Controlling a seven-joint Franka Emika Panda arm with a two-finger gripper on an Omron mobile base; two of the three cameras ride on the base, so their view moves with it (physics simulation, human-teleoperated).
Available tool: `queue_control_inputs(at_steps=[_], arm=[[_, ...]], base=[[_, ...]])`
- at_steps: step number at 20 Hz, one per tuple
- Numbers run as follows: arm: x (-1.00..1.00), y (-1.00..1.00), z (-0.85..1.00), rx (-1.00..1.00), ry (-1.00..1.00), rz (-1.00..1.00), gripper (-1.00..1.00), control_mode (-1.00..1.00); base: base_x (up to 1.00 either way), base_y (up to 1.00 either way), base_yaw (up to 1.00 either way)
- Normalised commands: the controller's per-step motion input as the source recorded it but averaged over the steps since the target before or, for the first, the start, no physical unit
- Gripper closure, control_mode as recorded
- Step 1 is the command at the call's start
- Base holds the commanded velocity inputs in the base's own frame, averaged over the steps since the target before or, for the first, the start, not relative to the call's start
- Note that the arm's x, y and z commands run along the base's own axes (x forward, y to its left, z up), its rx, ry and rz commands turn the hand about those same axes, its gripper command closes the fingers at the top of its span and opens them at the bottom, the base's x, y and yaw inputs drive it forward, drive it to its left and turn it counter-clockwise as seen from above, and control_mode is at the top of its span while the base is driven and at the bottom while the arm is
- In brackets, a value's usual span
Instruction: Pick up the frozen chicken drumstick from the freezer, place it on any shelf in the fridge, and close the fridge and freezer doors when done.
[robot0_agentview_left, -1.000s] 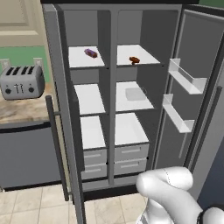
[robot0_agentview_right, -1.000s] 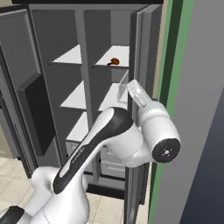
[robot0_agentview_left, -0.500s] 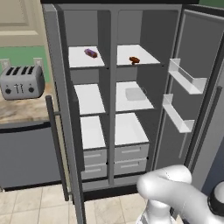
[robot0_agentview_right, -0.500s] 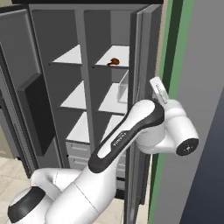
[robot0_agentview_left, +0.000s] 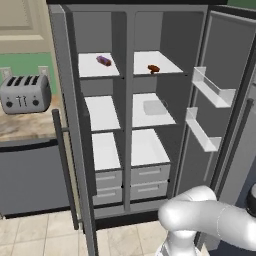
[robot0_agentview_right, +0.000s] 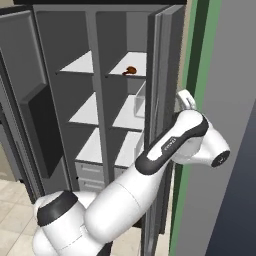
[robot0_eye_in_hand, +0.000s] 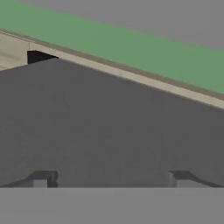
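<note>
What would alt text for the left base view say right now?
A tall grey side-by-side refrigerator stands with both doors open: a brown drumstick lies on the top shelf of the wider right compartment, and a small purple item on the narrower left compartment's top shelf. A toaster sits on the counter at left.

Top fridge shelf (robot0_agentview_left: 167, 64): we log one brown drumstick (robot0_agentview_left: 153, 68). Top freezer shelf (robot0_agentview_left: 90, 67): one purple item (robot0_agentview_left: 104, 61). Counter (robot0_agentview_left: 25, 125): one toaster (robot0_agentview_left: 25, 94).
</note>
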Motion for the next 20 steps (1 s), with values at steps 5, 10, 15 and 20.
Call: queue_control_inputs(at_steps=[5,10,15,20], arm=[[0.45,0.23,-0.24,0.04,-0.01,0.26,-1.00,-1.00],[0.13,0.59,0.00,0.00,-0.02,0.18,-1.00,-1.00],[0.00,0.86,0.06,-0.04,-0.14,0.02,-1.00,-1.00],[0.00,1.00,0.05,-0.06,-0.19,-0.03,-1.00,-1.00]], base=[[0.00,0.00,0.00],[0.00,0.00,0.00],[0.00,0.00,0.00],[0.00,0.00,0.00]])
